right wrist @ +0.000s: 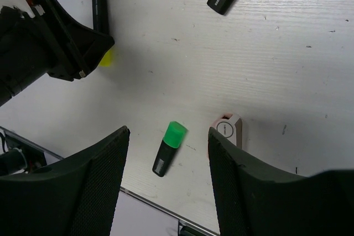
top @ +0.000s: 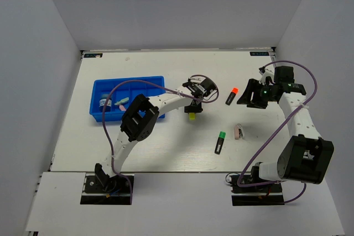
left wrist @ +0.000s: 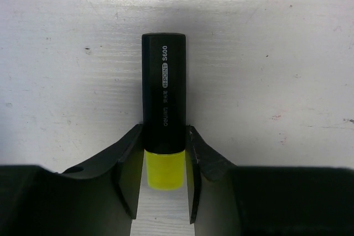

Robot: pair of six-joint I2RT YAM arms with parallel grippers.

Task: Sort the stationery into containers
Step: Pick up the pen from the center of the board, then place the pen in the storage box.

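1. The left gripper (left wrist: 164, 158) pinches the yellow-capped highlighter (left wrist: 164, 98) at its cap seam. The highlighter lies on the table (top: 166, 64), just right of the blue tray (top: 128, 80). Held so far off-centre, I judge the long barrel could pivot or slip on lifting.
2. Carried toward the tray, it might clip the right wall.
3. The left arm (top: 166, 103) stretches past the tray's right end, claw pointing down.
4. Farther right of the tray, the right gripper (top: 250, 95) hangs spread and empty beside the orange-capped highlighter (top: 231, 96).
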